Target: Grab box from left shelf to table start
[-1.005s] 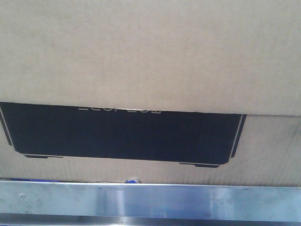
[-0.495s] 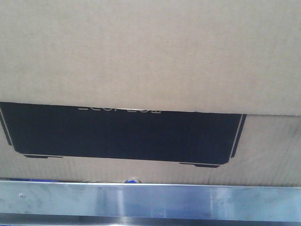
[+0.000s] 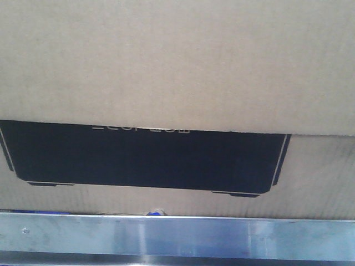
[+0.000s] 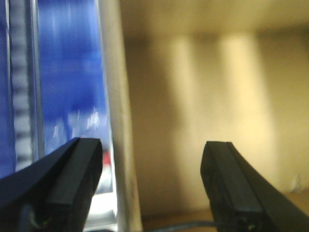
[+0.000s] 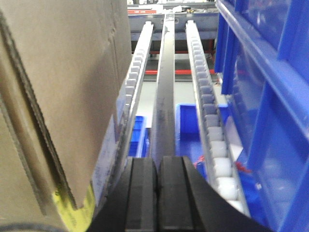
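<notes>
The box (image 3: 177, 61) fills the upper front view with its plain brown face; a cardboard face with a black printed panel (image 3: 144, 158) shows below it. The left shelf's steel front rail (image 3: 177, 235) runs along the bottom. My left gripper (image 4: 152, 147) is open and empty, with blurred tan cardboard (image 4: 207, 96) between and beyond its jaws. My right gripper (image 5: 157, 166) is shut on nothing and lies along a dark shelf rail (image 5: 164, 96), just right of the box's corner (image 5: 72, 72). The table is out of view.
White roller tracks (image 5: 212, 130) run away on both sides of the dark rail. Blue bins (image 5: 270, 72) stand close on the right, and more lie below the rollers (image 5: 190, 123). A pale upright post (image 4: 118, 121) and a blue bin (image 4: 72, 72) are left of the cardboard.
</notes>
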Robot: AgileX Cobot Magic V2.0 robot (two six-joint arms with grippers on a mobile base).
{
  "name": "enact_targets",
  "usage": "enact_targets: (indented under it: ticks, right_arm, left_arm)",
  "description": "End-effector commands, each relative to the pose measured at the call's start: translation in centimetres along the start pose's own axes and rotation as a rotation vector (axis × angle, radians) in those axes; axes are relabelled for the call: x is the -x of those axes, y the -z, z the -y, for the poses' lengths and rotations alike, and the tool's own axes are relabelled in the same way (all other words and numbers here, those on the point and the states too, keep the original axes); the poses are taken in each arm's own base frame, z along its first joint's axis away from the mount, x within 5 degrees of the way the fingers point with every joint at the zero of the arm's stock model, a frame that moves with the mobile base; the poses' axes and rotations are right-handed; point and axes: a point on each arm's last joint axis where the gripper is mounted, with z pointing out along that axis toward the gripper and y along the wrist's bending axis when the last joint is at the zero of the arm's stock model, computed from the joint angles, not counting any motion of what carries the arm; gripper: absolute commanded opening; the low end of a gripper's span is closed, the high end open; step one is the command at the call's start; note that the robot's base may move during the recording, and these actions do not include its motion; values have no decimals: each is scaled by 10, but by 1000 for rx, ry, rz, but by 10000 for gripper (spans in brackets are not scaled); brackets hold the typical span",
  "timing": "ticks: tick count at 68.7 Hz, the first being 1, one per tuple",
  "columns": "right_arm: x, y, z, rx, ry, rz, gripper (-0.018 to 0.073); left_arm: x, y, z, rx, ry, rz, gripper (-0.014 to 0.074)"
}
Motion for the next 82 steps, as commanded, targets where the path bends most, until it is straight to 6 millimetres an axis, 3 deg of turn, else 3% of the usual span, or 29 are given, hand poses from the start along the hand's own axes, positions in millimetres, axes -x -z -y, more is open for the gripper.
enact_targets:
  ticks: [1, 13, 17, 21, 30, 36, 45, 53, 71, 82]
  right_arm:
    - [29, 5, -2, 4, -8, 148, 58]
    - [63, 16, -7, 18, -5, 143, 64]
    - [74, 21, -9, 23, -3, 133, 105]
    - [85, 26, -11, 28, -1, 112, 200]
    - [108, 34, -14, 34, 6, 114, 512]
    - [127, 38, -17, 42, -3, 131, 636]
    - [155, 37, -22, 62, -26, 99, 589]
    - [173, 26, -27, 80, -45, -61, 571]
    - [215, -30, -39, 144, -4, -434, 571]
    - [226, -70, -41, 147, -9, -564, 571]
  left_arm:
    - [11, 8, 2, -5, 7, 48, 351]
    - [12, 1, 1, -10, 21, -7, 351]
    - [12, -1, 1, -10, 36, -12, 351]
    - [12, -2, 1, -10, 37, -16, 351]
    - [12, -3, 1, -10, 37, -18, 351]
    - [12, -3, 1, -9, 36, -20, 351]
    - [11, -3, -1, 7, 28, -31, 351]
    - [11, -3, -1, 9, 27, -33, 351]
    - [10, -3, -1, 9, 27, -37, 351]
    - [10, -3, -1, 9, 27, -37, 351]
